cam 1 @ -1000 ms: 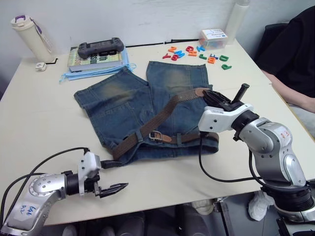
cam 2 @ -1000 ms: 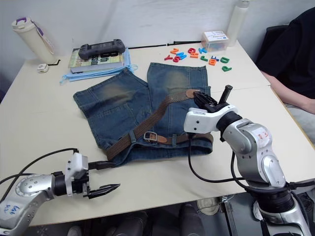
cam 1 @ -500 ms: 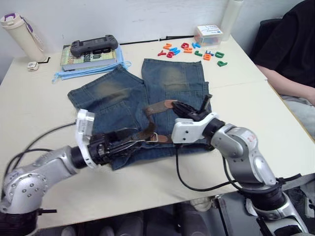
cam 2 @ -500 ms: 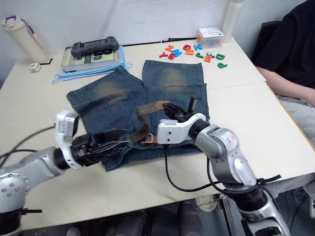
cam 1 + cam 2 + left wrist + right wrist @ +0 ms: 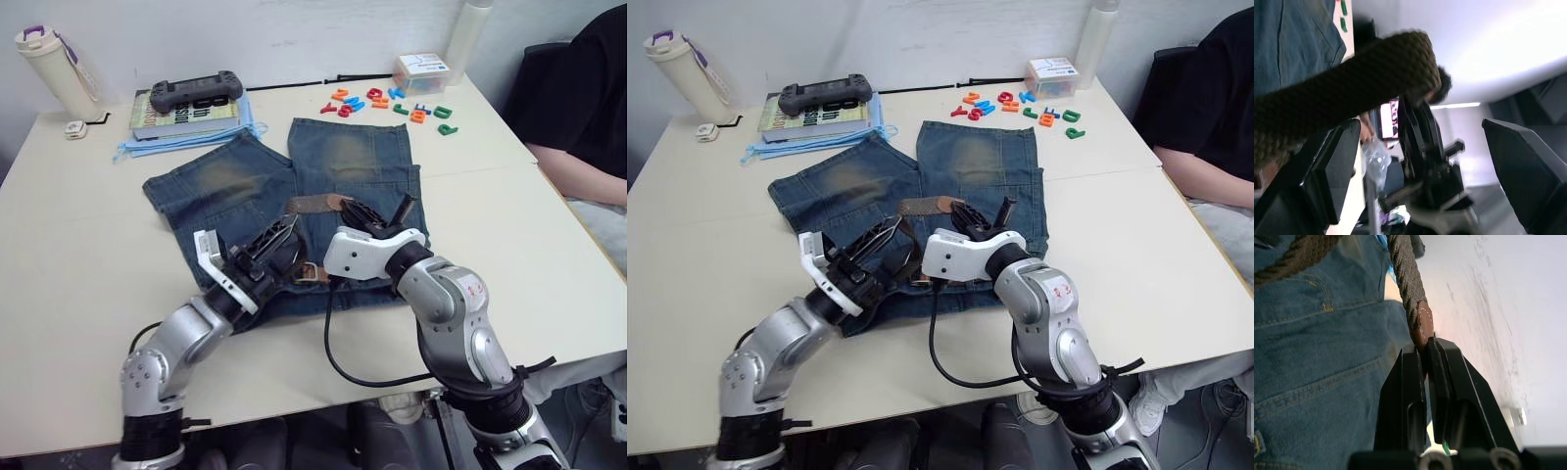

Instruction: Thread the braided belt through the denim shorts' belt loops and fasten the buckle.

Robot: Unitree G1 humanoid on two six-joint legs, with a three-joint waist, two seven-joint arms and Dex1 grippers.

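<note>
The right gripper (image 5: pixel 1423 363) pinches the tan leather tip of the dark brown braided belt (image 5: pixel 315 203), lifted above the faded blue denim shorts (image 5: pixel 235 181) spread on the cream table (image 5: pixel 69 245). The left gripper (image 5: pixel 277 238), fingers spread, straddles the strap near the silver buckle (image 5: pixel 307 271).

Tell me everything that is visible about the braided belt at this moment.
The braided belt is a narrow dark brown woven strap with a tan leather tip and a metal buckle. It lies on the denim shorts near the waistband, bent into a loop. The right gripper is shut on the leather tip. The left gripper is open, with the strap crossing between its fingers. The buckle rests on the denim between the two grippers.
</note>
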